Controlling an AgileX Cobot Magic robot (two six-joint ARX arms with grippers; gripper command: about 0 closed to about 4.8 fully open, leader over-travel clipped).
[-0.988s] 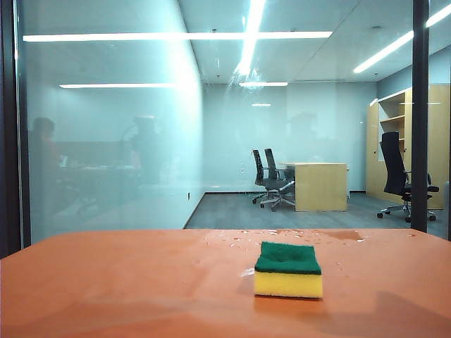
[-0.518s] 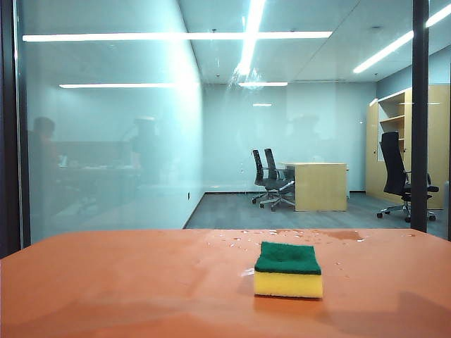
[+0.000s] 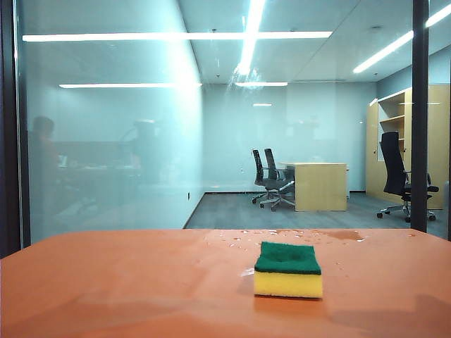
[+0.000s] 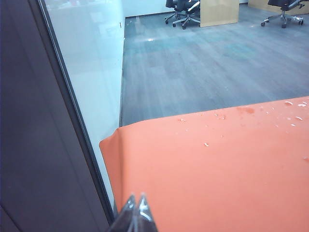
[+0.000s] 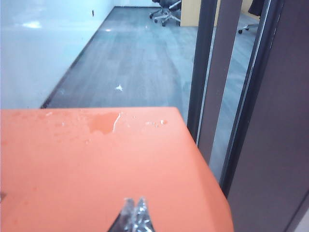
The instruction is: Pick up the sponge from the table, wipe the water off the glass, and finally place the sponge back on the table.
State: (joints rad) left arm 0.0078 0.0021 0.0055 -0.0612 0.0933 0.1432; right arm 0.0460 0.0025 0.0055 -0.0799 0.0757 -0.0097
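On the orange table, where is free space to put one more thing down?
The table is bare left of the sponge, out to its left edge by the glass. Right of the sponge is a narrower free strip. Behind it, near the glass, lie water drops. Both grippers, left and right, are shut, above the near corners.
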